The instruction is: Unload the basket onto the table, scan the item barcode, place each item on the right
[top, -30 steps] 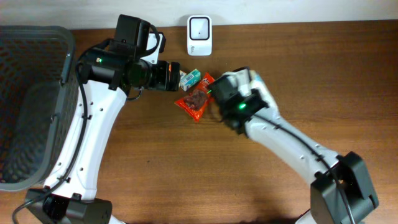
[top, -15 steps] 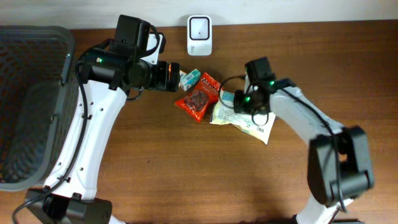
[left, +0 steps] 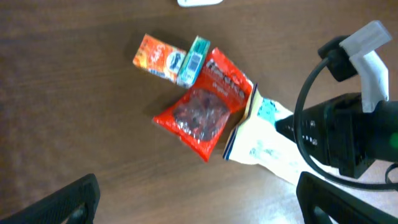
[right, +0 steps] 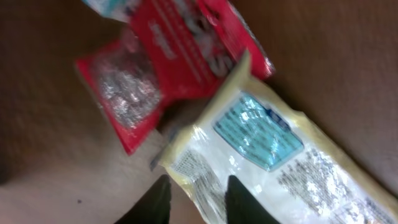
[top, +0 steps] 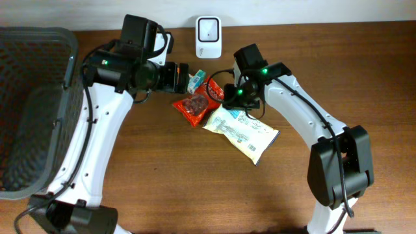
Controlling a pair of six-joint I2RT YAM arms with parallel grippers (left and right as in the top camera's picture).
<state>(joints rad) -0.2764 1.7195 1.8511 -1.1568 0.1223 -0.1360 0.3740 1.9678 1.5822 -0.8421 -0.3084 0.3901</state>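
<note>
Right end effector (right: 199,194) hovers above the white pouch's (top: 242,132) far left end; not clamped on it. Pouch lies flat on the bench (top: 162,182), touching the red pouch (top: 194,107). Left end effector (left: 199,202) spread wide, empty. Risk: thin-edge grip slips, or drags the red pouch along.

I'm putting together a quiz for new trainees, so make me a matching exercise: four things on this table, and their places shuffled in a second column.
1 barcode scanner
2 mesh basket
3 red snack pouch
4 white packet

A left end of the table
B just right of the red snack pouch
C far edge, middle
D next to the small box

Pairs: 1-C, 2-A, 3-D, 4-B
</note>
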